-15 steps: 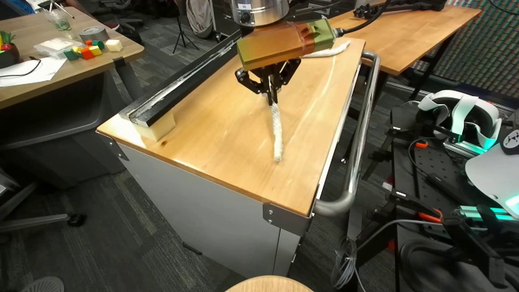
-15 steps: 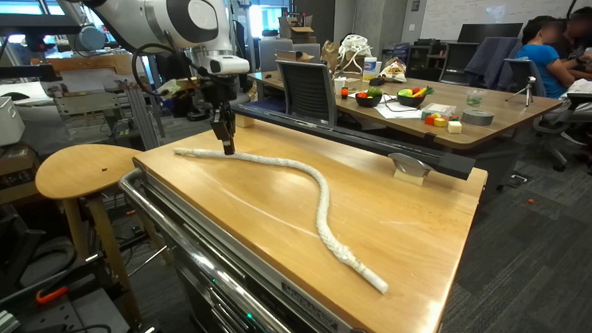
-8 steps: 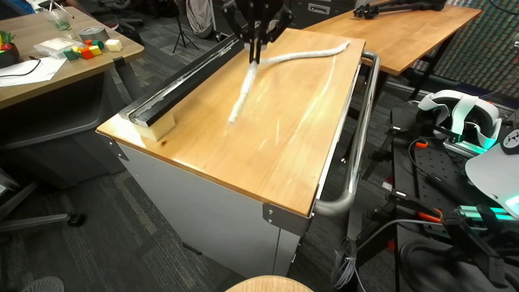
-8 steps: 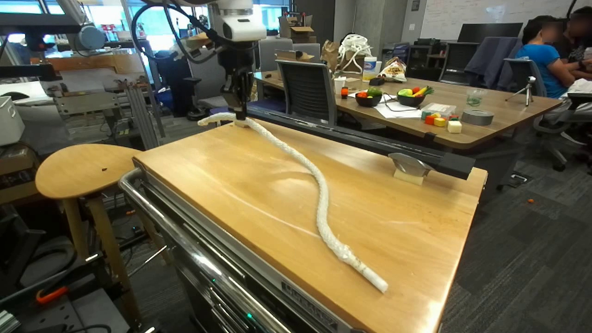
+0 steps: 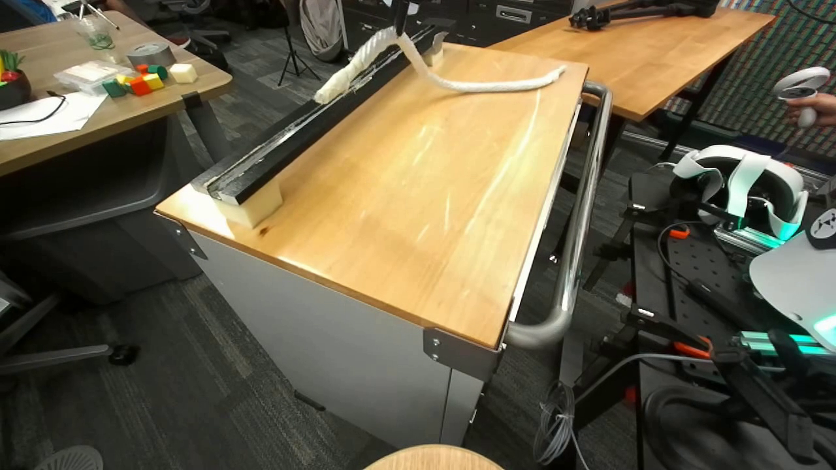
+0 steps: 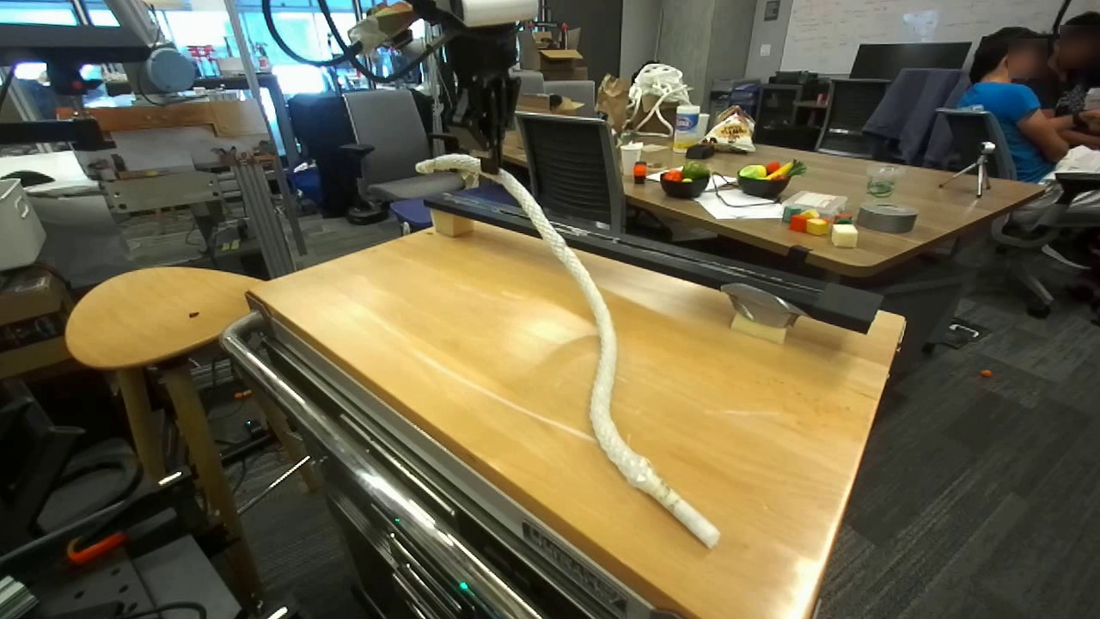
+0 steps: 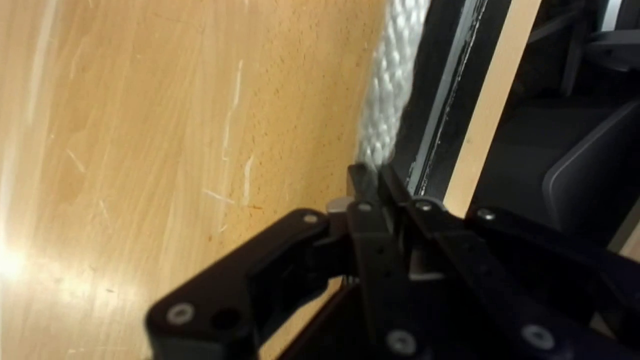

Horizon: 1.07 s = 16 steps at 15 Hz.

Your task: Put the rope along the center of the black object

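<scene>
My gripper point(image 6: 490, 165) is shut on the white rope point(image 6: 604, 344) a short way from one end, holding that part in the air. The short end sticks out past the fingers; in an exterior view it overlaps the black object point(image 5: 281, 153), and I cannot tell whether they touch. From the grip the rope slopes down to the wooden top, where its long part lies in a curve. In the wrist view the rope point(image 7: 392, 75) leaves the fingertips beside the black object point(image 7: 465, 95), a long rail with a groove along its middle.
Pale blocks point(image 5: 255, 203) prop the rail up along one long edge of the tabletop. A curved metal piece point(image 6: 760, 305) stands against the rail near one end. Along the opposite edge runs a chrome bar point(image 5: 591, 196). A round stool point(image 6: 163, 314) is beside the cart.
The gripper has risen from the tabletop and moved over toward the rail, carrying the rope. The gripped end has lifted off the wood, while the far end stays where it was.
</scene>
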Motion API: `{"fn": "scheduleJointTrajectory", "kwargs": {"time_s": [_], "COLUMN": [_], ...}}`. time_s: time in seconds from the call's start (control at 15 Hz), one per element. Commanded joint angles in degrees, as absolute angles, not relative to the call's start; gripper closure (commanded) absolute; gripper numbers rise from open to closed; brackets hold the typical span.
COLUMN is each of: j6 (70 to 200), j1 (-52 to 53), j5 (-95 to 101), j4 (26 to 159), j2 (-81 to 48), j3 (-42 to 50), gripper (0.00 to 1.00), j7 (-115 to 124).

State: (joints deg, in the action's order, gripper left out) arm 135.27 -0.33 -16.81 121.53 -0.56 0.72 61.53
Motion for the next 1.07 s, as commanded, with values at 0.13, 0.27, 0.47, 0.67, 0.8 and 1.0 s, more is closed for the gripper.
{"fn": "scheduleJointTrajectory", "kwargs": {"time_s": [0.13,0.27,0.47,0.67,0.8,1.0], "j6": [132.17,129.38,123.64,117.50,113.95,110.23], "j1": [1.23,2.14,3.63,5.19,6.31,7.82], "j5": [-9.76,-5.56,-0.74,2.73,4.84,7.36], "j4": [110.88,106.18,98.40,91.06,87.09,82.60], "j2": [-6.27,-8.64,-12.94,-17.43,-20.18,-23.82], "j3": [-0.45,-0.47,-0.29,-0.14,0.04,0.32], "gripper": [0.98,0.98,0.98,0.98,0.98,0.98], "j7": [64.97,66.36,67.27,67.19,66.89,66.36]}}
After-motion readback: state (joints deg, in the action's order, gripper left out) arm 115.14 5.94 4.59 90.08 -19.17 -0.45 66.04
